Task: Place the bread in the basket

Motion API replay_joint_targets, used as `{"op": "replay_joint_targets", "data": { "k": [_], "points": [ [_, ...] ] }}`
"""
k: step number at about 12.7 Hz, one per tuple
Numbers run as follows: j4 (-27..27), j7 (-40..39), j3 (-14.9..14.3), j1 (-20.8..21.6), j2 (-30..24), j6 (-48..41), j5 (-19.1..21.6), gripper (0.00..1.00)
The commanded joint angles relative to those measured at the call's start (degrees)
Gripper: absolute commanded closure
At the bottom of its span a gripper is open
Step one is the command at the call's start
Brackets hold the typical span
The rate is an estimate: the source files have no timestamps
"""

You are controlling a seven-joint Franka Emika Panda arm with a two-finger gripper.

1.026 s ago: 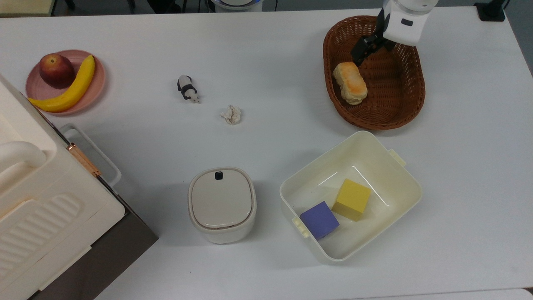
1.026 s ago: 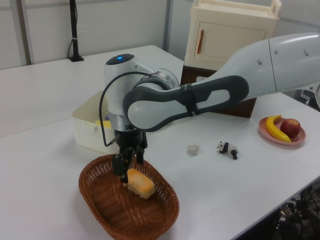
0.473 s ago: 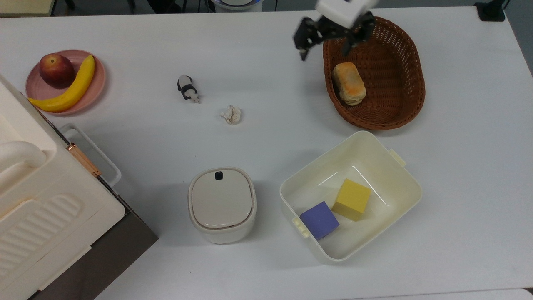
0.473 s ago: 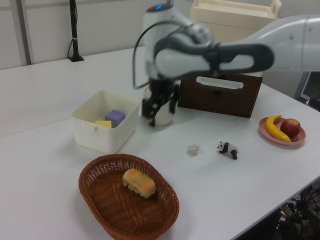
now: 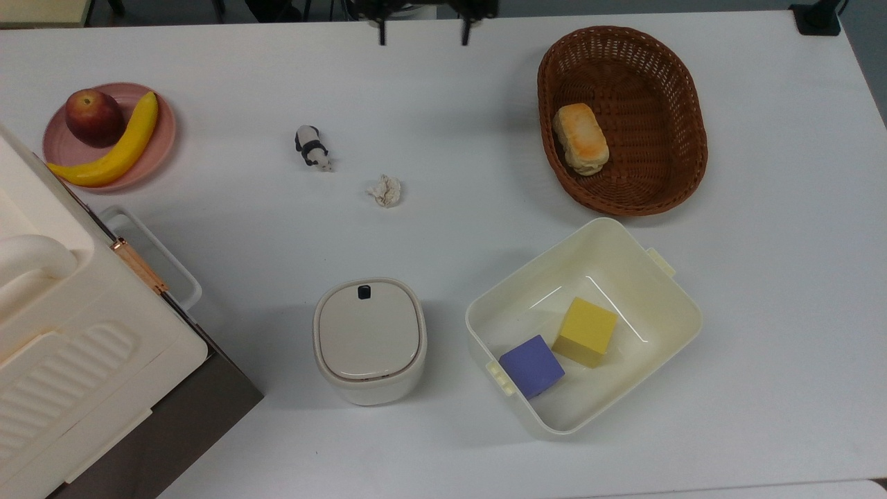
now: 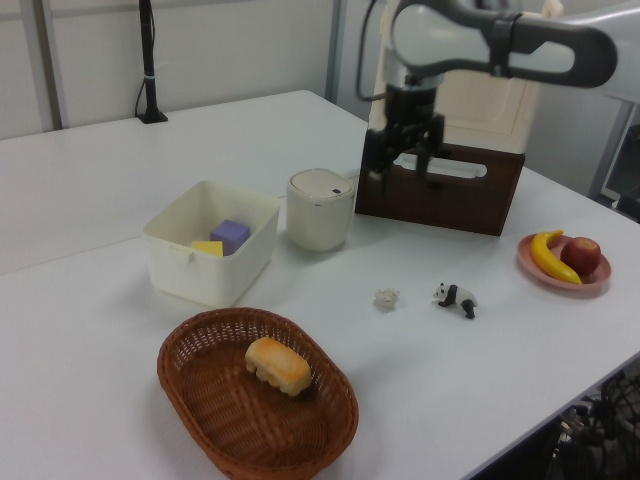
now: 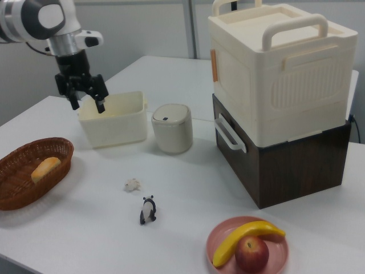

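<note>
Inside the basket [image 5: 665, 83], toward the top view's left wall: bread [image 5: 581, 138], lying loose on the weave, orange crust up. Placement judged complete. Gripper [image 7: 86, 98]: fingers spread, empty, raised well apart from the basket, presumably clearing the scene. Nearby, unrelated: bin [image 5: 644, 277] holding two cubes; paper ball [image 5: 384, 190]; panda [image 5: 312, 147]; fruit plate [image 5: 52, 135].

I see the bread [image 5: 581, 138]: orange-brown top, cream sides, lying flat in the basket | basket [image 5: 665, 187]: dark reddish-brown oval wicker, upright on the desk [image 5: 443, 104]
</note>
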Motion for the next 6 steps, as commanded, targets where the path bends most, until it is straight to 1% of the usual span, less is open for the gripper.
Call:
{"op": "replay_joint_targets", "data": {
  "k": [1,2,3,6],
  "points": [
    [0.5,-5.0,-7.0,-1.0,-2.5,-1.5,6.8,0.00],
    [0.4,-8.0,-9.6,-1.2,-3.5,-1.1,10.1,0.00],
    [0.4,-11.5,-10.9,-1.2,-4.1,-1.3,11.9,0.00],
    [-0.2,-11.7,-10.9,-1.4,-4.1,-1.1,12.2,0.00]
  ]
}}
